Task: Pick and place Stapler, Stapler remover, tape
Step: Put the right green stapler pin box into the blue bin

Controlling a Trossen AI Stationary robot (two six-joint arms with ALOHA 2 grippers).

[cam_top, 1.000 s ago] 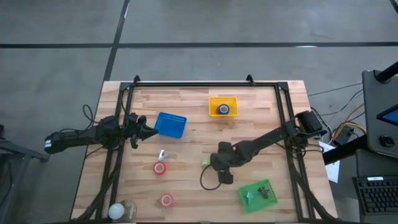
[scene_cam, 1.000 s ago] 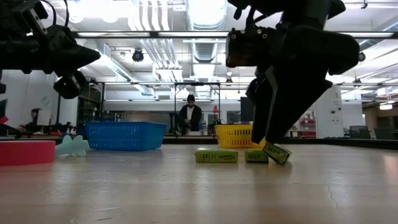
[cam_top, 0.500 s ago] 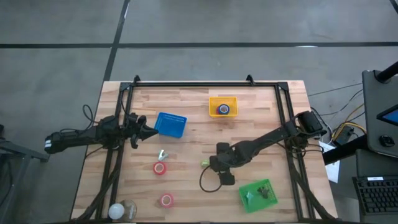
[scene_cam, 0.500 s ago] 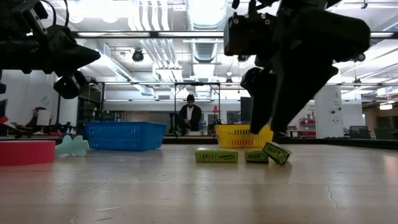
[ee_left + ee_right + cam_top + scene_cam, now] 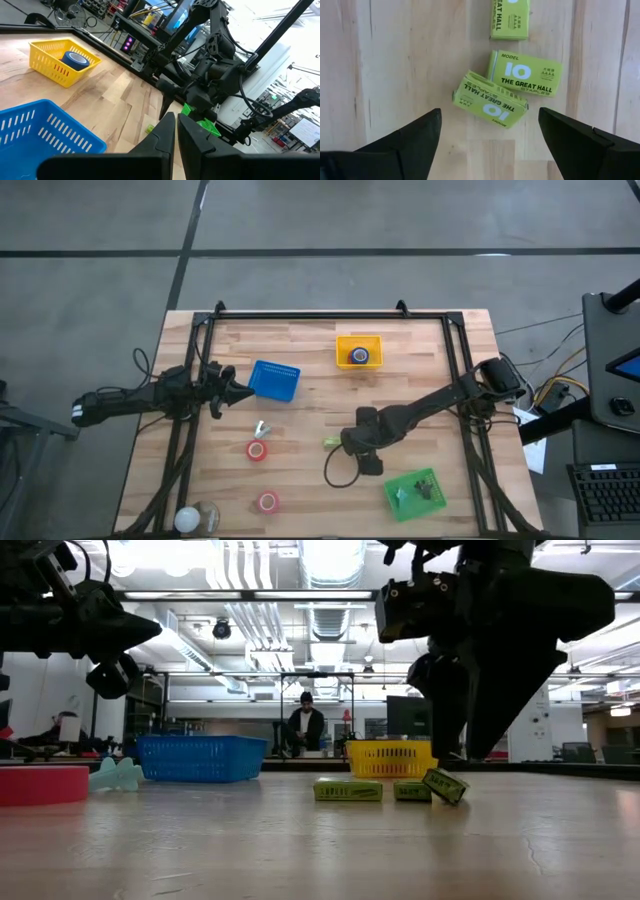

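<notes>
Fingers of your right gripper point(image 5: 487, 142) stand spread above three green staple boxes point(image 5: 490, 100), touching none, seemingly; your left gripper point(image 5: 240, 391) stays clenched.

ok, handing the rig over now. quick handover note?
Right hand: open, empty, hovering over three green staple boxes mid-table.
Left hand: shut, empty, waiting beside the blue basket.
Done: blue tape in the yellow basket; some items already in the green basket.
Left: two red tapes and a small pale tool loose on the table, plus the staple boxes.
</notes>
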